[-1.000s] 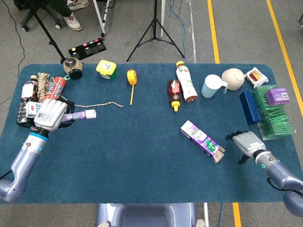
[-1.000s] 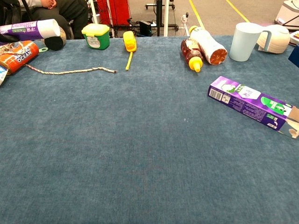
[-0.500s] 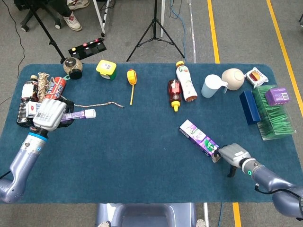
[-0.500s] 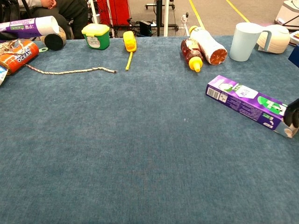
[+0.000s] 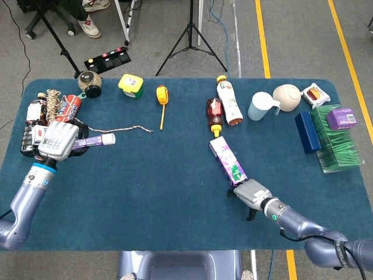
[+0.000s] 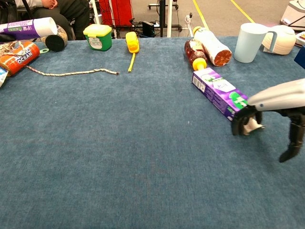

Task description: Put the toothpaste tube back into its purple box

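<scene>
Head view. Left hand (image 5: 58, 140) sits at the table's far-left side, fingers wrapped over the toothpaste tube (image 5: 96, 140); the tube's white cap end sticks out past the hand toward the table middle. Packed just behind the hand: an orange can (image 5: 68, 108), a dark bottle (image 5: 36, 114), a coil of rope (image 5: 54, 97). A loose cord (image 5: 122, 129) lies just beyond the tube's cap. Right hand (image 5: 252, 192) rests at the near end of the purple box (image 5: 227, 161), fingers touching that end; whether they actually clamp it cannot be told here. Box runs lengthwise away from the hand toward the red sauce bottle (image 5: 214, 114), whose yellow cap is near the far end.

Chest view. Right hand (image 6: 267, 107) comes in from the right edge; dark fingertips (image 6: 238, 121) curl round the box's open end, where a pale flap shows. Box lies flat, far end almost at the sauce bottle's cap. Left hand out of frame; only the tube (image 6: 28, 28) shows top-left.

Judgement: step in hand is squaring the box so its open mouth faces the tube. Keep it flat, mouth unblocked by fingers, and avoid shoving the far end into the bottles. Broad bare cloth between the hands is the best meeting ground; lift the tube over the cord.
</scene>
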Controlling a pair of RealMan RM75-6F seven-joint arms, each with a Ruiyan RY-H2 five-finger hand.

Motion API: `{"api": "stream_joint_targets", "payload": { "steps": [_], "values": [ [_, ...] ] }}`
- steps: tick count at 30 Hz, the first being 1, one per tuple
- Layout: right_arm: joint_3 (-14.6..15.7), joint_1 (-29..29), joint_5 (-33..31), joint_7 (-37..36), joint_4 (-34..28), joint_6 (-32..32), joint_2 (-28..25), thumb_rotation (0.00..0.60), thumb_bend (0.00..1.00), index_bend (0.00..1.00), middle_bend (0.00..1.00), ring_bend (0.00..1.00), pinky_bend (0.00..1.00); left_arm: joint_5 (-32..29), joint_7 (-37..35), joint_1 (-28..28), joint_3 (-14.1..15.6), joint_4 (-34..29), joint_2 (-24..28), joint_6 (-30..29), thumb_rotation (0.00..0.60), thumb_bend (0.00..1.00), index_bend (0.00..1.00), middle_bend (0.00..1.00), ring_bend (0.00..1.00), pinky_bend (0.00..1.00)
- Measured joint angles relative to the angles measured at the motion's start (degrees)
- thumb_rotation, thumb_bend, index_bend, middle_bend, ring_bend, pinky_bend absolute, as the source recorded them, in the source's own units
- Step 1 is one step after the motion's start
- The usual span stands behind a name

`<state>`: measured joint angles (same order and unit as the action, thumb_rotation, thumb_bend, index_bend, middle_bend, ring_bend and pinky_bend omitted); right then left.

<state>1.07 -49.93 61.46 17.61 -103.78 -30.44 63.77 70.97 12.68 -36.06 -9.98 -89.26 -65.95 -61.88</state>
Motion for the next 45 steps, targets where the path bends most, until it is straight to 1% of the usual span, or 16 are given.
{"api": "stream_joint_targets", "payload": {
  "steps": [6, 9, 11, 14, 16, 18, 20, 22, 24, 26, 29, 33, 41, 45],
  "values": [
    [-1.1, -1.9, -2.4, 1.4, -0.8, -2.6, 2.8, 0.600, 0.02, 0.25, 0.26, 0.20, 0.25, 0.0, -0.2, -0.1, 0.0, 0.4, -0.2, 0.3, 0.600, 0.38, 0.66, 0.59, 0.50, 0.67],
    [-1.4, -2.4, -3.0, 1.7, -1.7, -3.8, 2.4, 0.600, 0.02, 0.25, 0.26, 0.21, 0.24, -0.1, -0.3, -0.1, -0.1, 0.6, -0.3, 0.4, 0.600, 0.38, 0.66, 0.59, 0.50, 0.67],
    [-1.9, -2.5, -3.0, 1.4, -2.3, -4.9, 1.8, 0.600, 0.03, 0.26, 0.27, 0.23, 0.24, -0.1, -0.4, -0.1, -0.2, 0.7, -0.5, 0.5, 0.600, 0.38, 0.66, 0.59, 0.50, 0.67],
    [-3.0, -2.3, -2.9, -0.4, -3.3, -5.9, 0.6, 0.600, 0.04, 0.27, 0.29, 0.25, 0.24, -0.1, -0.4, -0.1, -0.1, 1.0, -0.6, 0.7, 0.600, 0.38, 0.66, 0.59, 0.50, 0.67],
    [-3.9, -2.2, -2.7, -2.0, -3.7, -6.3, 0.0, 0.600, 0.05, 0.27, 0.28, 0.25, 0.24, -0.2, -0.5, -0.2, -0.1, 1.2, -0.8, 0.8, 0.600, 0.38, 0.66, 0.59, 0.50, 0.67],
    [-5.0, -2.0, -2.2, -3.9, -3.7, -6.8, -0.3, 0.600, 0.05, 0.27, 0.27, 0.21, 0.22, -0.5, -0.5, -0.2, -0.2, 1.4, -1.0, 1.0, 0.600, 0.38, 0.66, 0.59, 0.50, 0.67],
    [-6.1, -2.2, -2.1, -5.2, -2.8, -6.9, 0.3, 0.600, 0.05, 0.26, 0.25, 0.13, 0.15, -0.7, -0.6, -0.3, -0.4, 1.4, -1.1, 1.0, 0.600, 0.38, 0.66, 0.59, 0.50, 0.67],
    [-6.4, -2.8, -2.6, -5.5, -1.5, -6.5, 1.2, 0.600, 0.05, 0.24, 0.22, 0.05, 0.07, -0.8, -0.8, -0.3, -0.5, 1.3, -1.1, 1.1, 0.600, 0.38, 0.66, 0.59, 0.50, 0.67],
    [-6.5, -3.8, -4.1, -5.2, -0.2, -5.9, 2.2, 0.600, 0.05, 0.22, 0.19, 0.01, 0.02, -0.8, -0.8, -0.4, -0.7, 1.0, -1.0, 1.0, 0.600, 0.38, 0.66, 0.59, 0.50, 0.67],
    [-6.6, -5.2, -6.3, -4.3, 1.0, -5.5, 3.5, 0.600, 0.05, 0.21, 0.16, 0.00, 0.01, -0.9, -0.7, -0.4, -0.9, 0.6, -0.9, 0.9, 0.600, 0.38, 0.66, 0.59, 0.50, 0.67],
    [-6.6, -7.4, -10.4, -2.1, 3.2, -5.6, 5.7, 0.600, 0.05, 0.21, 0.14, 0.00, 0.00, -1.0, -0.3, -0.5, -1.2, -0.3, -0.5, 0.7, 0.600, 0.38, 0.66, 0.59, 0.50, 0.67],
    [-6.4, -10.6, -16.9, 1.7, 5.5, -7.1, 8.8, 0.600, 0.05, 0.21, 0.14, 0.00, 0.00, -1.6, 0.3, -0.7, -1.6, -1.2, -0.1, 0.7, 0.600, 0.38, 0.66, 0.59, 0.50, 0.67],
    [-5.2, -16.7, -30.8, 10.1, 10.7, -12.1, 14.8, 0.600, 0.05, 0.21, 0.14, 0.00, 0.00, -2.6, 0.7, -0.9, -1.8, -1.6, -0.1, 1.0, 0.600, 0.38, 0.66, 0.59, 0.50, 0.67],
    [-4.1, -18.0, -34.9, 12.1, 14.7, -12.8, 17.2, 0.600, 0.05, 0.21, 0.14, 0.00, 0.00, -2.7, 0.6, -0.9, -1.9, -1.5, -0.1, 0.9, 0.600, 0.38, 0.66, 0.59, 0.50, 0.67]
  ]
}}
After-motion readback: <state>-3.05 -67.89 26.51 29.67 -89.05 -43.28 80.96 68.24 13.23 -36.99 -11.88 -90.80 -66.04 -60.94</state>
